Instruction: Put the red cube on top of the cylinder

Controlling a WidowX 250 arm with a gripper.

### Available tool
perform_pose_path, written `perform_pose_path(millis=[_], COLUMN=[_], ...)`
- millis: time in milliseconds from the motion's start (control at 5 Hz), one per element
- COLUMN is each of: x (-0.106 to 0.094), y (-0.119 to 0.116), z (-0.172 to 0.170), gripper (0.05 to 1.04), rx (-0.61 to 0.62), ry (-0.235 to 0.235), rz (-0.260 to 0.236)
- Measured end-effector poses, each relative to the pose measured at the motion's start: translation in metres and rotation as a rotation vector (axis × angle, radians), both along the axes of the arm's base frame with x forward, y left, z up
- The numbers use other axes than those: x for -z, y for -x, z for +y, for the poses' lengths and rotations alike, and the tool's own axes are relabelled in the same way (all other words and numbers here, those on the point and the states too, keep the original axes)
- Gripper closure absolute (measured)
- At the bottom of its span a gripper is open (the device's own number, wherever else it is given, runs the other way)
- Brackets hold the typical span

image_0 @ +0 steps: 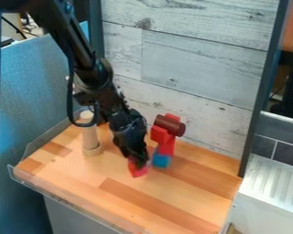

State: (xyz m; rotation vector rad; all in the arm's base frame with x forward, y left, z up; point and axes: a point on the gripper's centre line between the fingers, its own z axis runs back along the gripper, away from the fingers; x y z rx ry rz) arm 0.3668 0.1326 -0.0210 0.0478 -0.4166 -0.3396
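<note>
Red cube [138, 171] sat low at the tip of your claw [135, 161], over the middle of the table [173, 201], its upper part hidden by the dark tip. You could not tell how far open the claw was, nor whether it had hold of the cube. Your arm [94, 73] slanted down from the upper left, a cable [70, 96] looped beside it.

Nearest obstacle: the stack, just right of the claw in your view. Blue block [161, 159] at its foot, red blocks [166, 147] above, cylinder [169, 124] lying on its side near the top, round end toward the right. Red showed behind the cylinder too, at its upper edge; you could not make out how that piece was seated.

On your left, a pale wooden peg [89, 135] stood upright on a round base, well apart from the cube. Plank wall [198, 68] rose behind the table, blue panel [33, 82] at left, dark post [257, 100] at right. A clear rim [69, 207] edged the near left side. Beyond the table, at right, lay a white ridged drainer [268, 183].
</note>
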Motion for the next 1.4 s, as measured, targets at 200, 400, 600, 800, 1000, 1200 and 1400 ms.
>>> perform_pose_path(millis=[200, 400, 600, 800, 1000, 1200, 1400], x=[-0.001, -0.002, -0.006, -0.02, -0.035, -0.06, -0.085], y=[0.002, -0.002, -0.006, -0.008, -0.006, -0.005, 0.003], z=[0.004, 0.015, 0.017, 0.035, 0.057, 0.078, 0.099], gripper=[0.576, 0.576, 0.576, 0.576, 0.576, 0.576, 0.576], rx=[-0.019, -0.157, -0.289, -0.397, -0.524, -0.622, -0.664], ry=[0.011, -0.07, -0.163, -0.163, -0.057, 0.076, 0.202], rz=[0.022, -0.009, 0.021, 0.059, 0.094, 0.12, 0.124])
